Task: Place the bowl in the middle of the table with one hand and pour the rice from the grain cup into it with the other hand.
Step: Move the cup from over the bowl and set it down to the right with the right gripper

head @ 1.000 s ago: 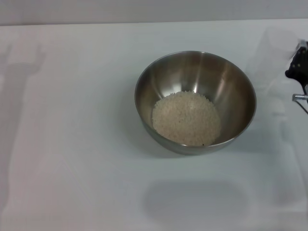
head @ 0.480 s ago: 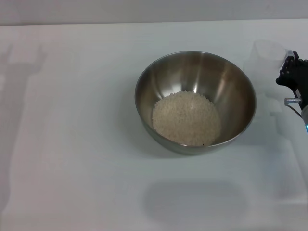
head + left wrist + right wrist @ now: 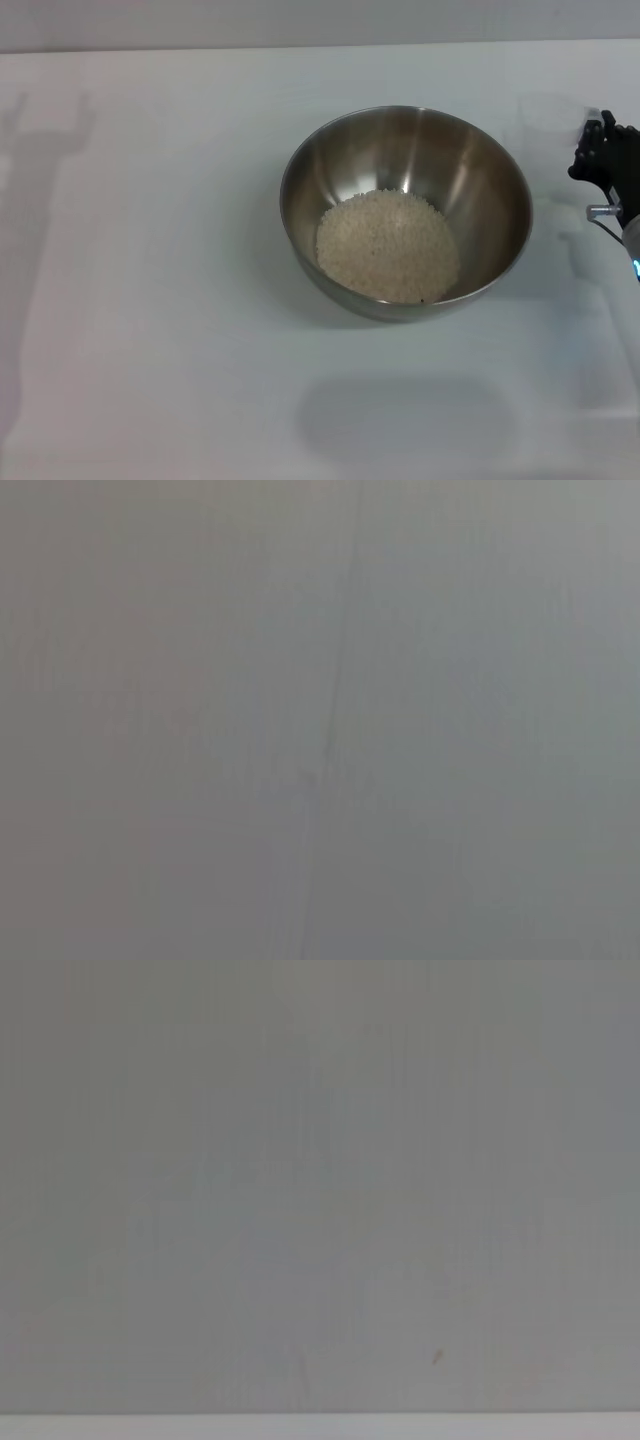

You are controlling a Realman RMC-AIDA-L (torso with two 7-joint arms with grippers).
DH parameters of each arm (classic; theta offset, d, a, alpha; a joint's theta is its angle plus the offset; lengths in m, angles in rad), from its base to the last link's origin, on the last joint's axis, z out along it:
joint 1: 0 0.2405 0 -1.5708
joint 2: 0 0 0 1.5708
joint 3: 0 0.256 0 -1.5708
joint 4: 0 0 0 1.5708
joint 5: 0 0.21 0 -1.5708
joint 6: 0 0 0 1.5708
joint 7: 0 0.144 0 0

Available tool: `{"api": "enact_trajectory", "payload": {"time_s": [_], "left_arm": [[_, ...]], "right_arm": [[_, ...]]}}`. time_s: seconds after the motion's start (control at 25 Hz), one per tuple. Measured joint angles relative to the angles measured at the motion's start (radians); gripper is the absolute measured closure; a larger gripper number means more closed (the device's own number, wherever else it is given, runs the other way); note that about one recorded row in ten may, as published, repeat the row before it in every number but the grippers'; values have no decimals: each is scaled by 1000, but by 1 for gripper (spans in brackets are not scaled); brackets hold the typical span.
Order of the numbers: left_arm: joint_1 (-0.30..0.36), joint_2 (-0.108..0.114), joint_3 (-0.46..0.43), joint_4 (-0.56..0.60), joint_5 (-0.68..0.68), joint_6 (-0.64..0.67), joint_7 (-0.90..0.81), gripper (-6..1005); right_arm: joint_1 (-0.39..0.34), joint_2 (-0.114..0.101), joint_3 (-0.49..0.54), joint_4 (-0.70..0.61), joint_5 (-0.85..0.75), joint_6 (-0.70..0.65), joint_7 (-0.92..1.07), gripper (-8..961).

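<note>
We're looking down on the bowl (image 3: 406, 212), a big round stainless-steel one with a brushed, shiny inside and a thin rolled rim, sitting upright near the middle of the table (image 3: 150, 300), a plain flat white top. Inside it the rice (image 3: 388, 246) lies in a pale, grainy heap of small off-white kernels, covering the bottom and leaning a little toward the near wall. Over at the right edge we see the right hand (image 3: 600, 160), black and knuckled, with a small metal fitting just below it; it sits right against the cup (image 3: 548, 125), a small clear plastic one that almost melts into the white surface, close beside the bowl. That hand is clamped on the cup. The left hand is nowhere in the head view, and both wrist views give us only a flat grey surface. We read no labels or writing anywhere.
</note>
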Motion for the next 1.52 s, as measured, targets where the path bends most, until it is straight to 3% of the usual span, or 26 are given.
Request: {"api": "enact_trajectory", "payload": {"time_s": [0.4, 0.68, 1.16, 1.4, 1.52], "left_arm": [[1, 0, 0, 0, 0, 15, 0, 155], [2, 0, 0, 0, 0, 16, 0, 155], [3, 1, 0, 0, 0, 39, 0, 155], [5, 2, 0, 0, 0, 44, 0, 155], [7, 2, 0, 0, 0, 46, 0, 155]], "right_arm": [[9, 0, -1, -15, -35, 18, 1, 868], [-5, 2, -2, -20, -51, 15, 1, 717], [-24, 4, -15, -28, -59, 10, 1, 663], [-51, 6, -72, -21, -59, -36, 1, 480], [-90, 6, -87, 2, -59, -94, 1, 480]]}}
